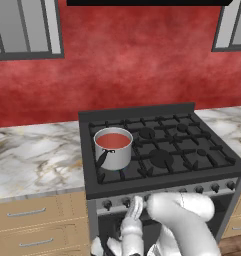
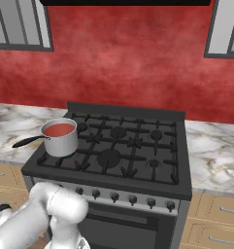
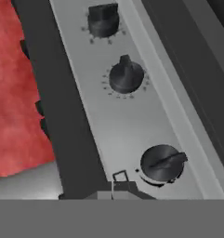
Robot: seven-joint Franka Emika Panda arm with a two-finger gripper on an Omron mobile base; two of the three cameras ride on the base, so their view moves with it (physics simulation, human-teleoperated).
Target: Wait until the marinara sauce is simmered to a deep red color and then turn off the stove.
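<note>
Your pale orange-red marinara sauce (image 1: 113,140) sits in the small steel saucepan (image 1: 114,155) at the black gas stove (image 1: 162,150)'s front-left corner; I cannot tell the gripper's state.

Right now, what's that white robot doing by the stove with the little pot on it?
The white robot arm is bent down low in front of the wide black gas stove, its hand camera looking closely at the small dark knobs on the silver front strip. A small shiny steel saucepan sits on the front left burner, full of smooth orange-red marinara sauce. Nothing is being held. Whether its gripper is touching a knob can't be told.
</note>
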